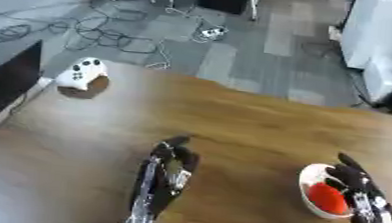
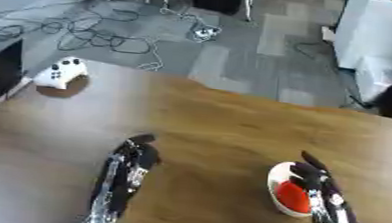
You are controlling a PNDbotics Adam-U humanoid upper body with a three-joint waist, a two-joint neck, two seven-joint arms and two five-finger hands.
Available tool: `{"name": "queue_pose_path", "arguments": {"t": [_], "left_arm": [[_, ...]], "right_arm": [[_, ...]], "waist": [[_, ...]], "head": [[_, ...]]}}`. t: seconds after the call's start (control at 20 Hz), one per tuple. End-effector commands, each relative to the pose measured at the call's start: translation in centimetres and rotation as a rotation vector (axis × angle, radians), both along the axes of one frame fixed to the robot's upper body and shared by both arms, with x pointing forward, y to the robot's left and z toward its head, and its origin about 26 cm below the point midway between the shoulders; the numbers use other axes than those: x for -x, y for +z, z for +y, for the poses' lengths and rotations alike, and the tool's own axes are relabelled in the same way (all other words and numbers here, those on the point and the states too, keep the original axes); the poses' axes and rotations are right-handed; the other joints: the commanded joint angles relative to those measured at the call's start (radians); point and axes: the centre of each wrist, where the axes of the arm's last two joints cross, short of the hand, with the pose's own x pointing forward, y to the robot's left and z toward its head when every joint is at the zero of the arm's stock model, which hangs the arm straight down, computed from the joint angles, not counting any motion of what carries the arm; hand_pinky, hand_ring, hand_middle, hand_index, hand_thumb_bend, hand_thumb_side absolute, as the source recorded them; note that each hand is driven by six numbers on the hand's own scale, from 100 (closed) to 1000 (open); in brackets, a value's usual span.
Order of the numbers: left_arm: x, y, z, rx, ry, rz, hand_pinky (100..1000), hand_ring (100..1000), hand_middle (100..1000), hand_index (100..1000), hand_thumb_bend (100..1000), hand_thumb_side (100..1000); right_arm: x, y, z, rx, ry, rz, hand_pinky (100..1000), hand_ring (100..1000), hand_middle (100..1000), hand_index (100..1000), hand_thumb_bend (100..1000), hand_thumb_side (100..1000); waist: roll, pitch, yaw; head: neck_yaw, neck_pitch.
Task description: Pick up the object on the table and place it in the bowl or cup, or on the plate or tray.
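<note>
A white bowl [image 1: 310, 175] stands on the wooden table at the lower right, with a red round object [image 1: 327, 198] inside it. My right hand [image 1: 355, 183] hangs over the bowl's right side, fingers slightly bent, partly covering the red object. My left hand [image 1: 167, 170] rests open on the table at the lower middle, fingers pointing away from me, holding nothing.
A white game controller [image 1: 82, 72] lies at the table's far left corner. A dark screen [image 1: 4, 86] lines the left edge. Beyond the table's far edge lie floor cables [image 1: 83, 29] and a white cabinet [image 1: 377, 27].
</note>
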Motion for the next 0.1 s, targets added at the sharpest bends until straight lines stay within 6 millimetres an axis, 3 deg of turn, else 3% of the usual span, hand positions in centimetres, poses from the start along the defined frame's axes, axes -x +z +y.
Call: {"name": "queue_pose_path", "arguments": {"t": [0.05, 0.1], "left_arm": [[-0.13, 0.58, -0.26, 0.007, 0.005, -0.02, 1000, 499, 456, 738, 659, 703], [-0.11, 0.56, -0.3, 0.008, 0.005, -0.019, 1000, 499, 456, 738, 660, 702]], "right_arm": [[-0.12, 0.9, 0.35, -0.021, 0.001, -0.028, 839, 847, 948, 809, 100, 756], [-0.12, 0.93, 0.36, -0.024, -0.001, -0.028, 838, 844, 947, 809, 100, 755]], "waist": [[0.004, -0.008, -0.002], [0.005, -0.007, -0.003]], "head": [[-0.02, 0.012], [-0.021, 0.015]]}}
